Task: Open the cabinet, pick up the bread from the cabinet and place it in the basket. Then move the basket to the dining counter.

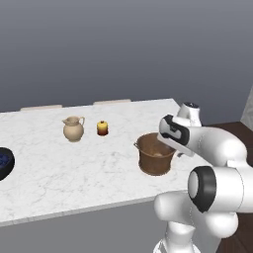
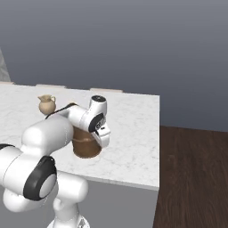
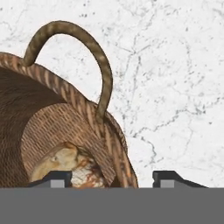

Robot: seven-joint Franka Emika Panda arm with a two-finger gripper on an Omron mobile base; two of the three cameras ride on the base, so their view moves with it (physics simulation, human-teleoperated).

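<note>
basket [image 1: 155, 154] upright on the dining counter [image 1: 49, 173], near the right end of the slab, a little back from the front edge. brown, woven, rim flared; one small side handle arching up off the rim in the hand view [image 3: 83, 48], rising clear of the marble behind it. bread [image 3: 70, 166] down inside the basket on its floor, golden-brown crust with a paler patch, partly cut off at the bottom of the hand view. in the left base view only a pale glint of it [image 1: 158, 153] inside the rim.

gripper [image 3: 111, 178] directly above the basket rim, looking down. fingertips [image 3: 52, 178] spread wide: one over the inside of the basket above the bread, the other over bare marble outside the wall, rim section between them. nothing pinched; tips not visibly touching the weave, though contact hard to judge from so little of them in view.

arm bent over the counter's near right corner, wrist hiding part of the basket's right side in the left base view and most of its top in the right base view [image 2: 87, 144].

elsewhere on the slab: cream pitcher [image 1: 73, 128] and small jar, yellow on top and dark red below [image 1: 102, 128], side by side, apart from each other, well left of the basket and further back. dark bowl [image 1: 4, 163] at the far left edge, cut off by the frame. dark wooden floor [image 2: 191, 178] beyond the counter's right end.
</note>
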